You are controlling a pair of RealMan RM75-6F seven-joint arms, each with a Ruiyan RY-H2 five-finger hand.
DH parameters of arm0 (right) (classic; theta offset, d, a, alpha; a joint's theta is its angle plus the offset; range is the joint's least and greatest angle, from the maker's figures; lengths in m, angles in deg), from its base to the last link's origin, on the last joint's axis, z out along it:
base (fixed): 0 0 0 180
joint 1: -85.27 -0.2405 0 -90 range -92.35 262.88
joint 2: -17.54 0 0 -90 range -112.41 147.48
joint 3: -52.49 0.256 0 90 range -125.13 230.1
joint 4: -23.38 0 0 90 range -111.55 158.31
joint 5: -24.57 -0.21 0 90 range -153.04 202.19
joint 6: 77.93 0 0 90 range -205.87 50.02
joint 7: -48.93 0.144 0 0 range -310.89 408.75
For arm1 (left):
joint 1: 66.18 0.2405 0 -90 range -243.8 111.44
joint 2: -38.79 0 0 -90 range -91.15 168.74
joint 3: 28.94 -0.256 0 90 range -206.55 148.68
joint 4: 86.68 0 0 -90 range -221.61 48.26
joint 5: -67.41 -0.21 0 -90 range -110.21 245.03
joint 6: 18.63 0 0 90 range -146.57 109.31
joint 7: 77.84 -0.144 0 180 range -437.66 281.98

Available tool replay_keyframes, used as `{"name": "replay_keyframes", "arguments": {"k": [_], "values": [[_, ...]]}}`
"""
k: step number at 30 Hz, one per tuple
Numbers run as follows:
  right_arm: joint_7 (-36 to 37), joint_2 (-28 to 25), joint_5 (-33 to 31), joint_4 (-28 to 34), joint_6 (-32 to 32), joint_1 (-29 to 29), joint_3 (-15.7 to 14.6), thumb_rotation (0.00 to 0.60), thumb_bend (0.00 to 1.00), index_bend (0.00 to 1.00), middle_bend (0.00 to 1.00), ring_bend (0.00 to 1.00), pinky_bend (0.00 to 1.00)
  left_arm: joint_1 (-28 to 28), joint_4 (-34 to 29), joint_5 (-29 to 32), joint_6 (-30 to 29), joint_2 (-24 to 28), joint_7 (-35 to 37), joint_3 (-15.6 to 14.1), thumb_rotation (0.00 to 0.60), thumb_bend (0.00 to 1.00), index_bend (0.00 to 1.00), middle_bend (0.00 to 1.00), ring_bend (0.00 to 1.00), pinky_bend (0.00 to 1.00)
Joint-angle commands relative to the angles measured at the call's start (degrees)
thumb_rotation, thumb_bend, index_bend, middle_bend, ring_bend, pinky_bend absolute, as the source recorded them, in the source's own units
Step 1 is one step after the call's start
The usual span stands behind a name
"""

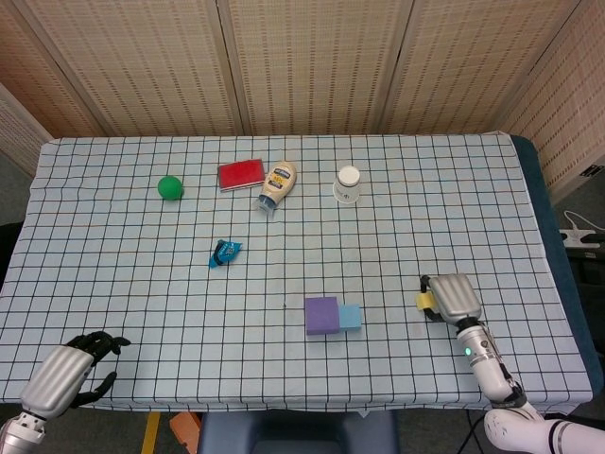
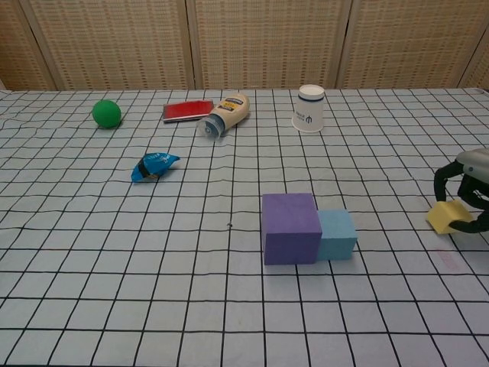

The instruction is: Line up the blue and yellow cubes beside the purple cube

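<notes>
So the right hand (image 1: 450,296) has the yellow cube (image 2: 448,217) pinched in its dark fingers (image 2: 442,181), and the cube is tilted, sitting a bit above the checked tablecloth (image 1: 397,208) over on the right side. It's well apart from the other two blocks. The blue cube (image 1: 351,317) is already snug against the right face of the purple cube (image 1: 321,315), touching it, both near the front middle of the table.

Left hand (image 1: 68,370) is down at the front-left corner with its fingers curled in and nothing in them.

Containers: the white paper cup (image 2: 309,108) stands upside down near the back, so can't see anything in it. The squeeze bottle (image 1: 276,185) lies on its side next to the red flat box (image 1: 240,173), cap pointing forward.

Further out there's a green ball (image 1: 170,187) back left and a crumpled blue wrapper (image 1: 225,253) mid-left.

Head view is the only one showing the left hand. Chest view shows the cube's tilt and the fingers wrapped around it much better; from the head view the yellow barely peeks out beside the hand.
</notes>
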State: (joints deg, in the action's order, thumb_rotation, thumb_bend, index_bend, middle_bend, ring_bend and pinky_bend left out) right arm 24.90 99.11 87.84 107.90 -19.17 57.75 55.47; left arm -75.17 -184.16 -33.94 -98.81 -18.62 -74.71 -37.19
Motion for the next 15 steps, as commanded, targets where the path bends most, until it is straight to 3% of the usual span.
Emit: {"name": "replay_keyframes", "arguments": {"k": [1, 7, 15], "values": [[0.72, -1.56, 1.76, 5.17, -0.57, -0.23, -0.42, 0.6, 0.27, 0.57, 0.86, 0.9, 1.0, -0.01, -0.01, -0.03, -0.02, 0.02, 0.04, 0.0, 0.6, 0.43, 0.29, 0.39, 0.25, 0.35], [-0.57, -0.35, 0.83, 8.19, -1.49, -1.64, 0.49, 0.6, 0.27, 0.57, 0.86, 0.9, 1.0, 0.0, 0.09, 0.19, -0.16, 0.09, 0.4, 0.12, 0.6, 0.43, 0.29, 0.39, 0.25, 0.35], [-1.13, 2.46, -0.06, 7.34, -1.73, -2.52, 1.07, 0.6, 0.27, 0.57, 0.86, 0.91, 1.0, 0.0, 0.16, 0.23, -0.33, 0.21, 0.85, 0.17, 0.6, 0.43, 0.29, 0.39, 0.25, 0.35]]}}
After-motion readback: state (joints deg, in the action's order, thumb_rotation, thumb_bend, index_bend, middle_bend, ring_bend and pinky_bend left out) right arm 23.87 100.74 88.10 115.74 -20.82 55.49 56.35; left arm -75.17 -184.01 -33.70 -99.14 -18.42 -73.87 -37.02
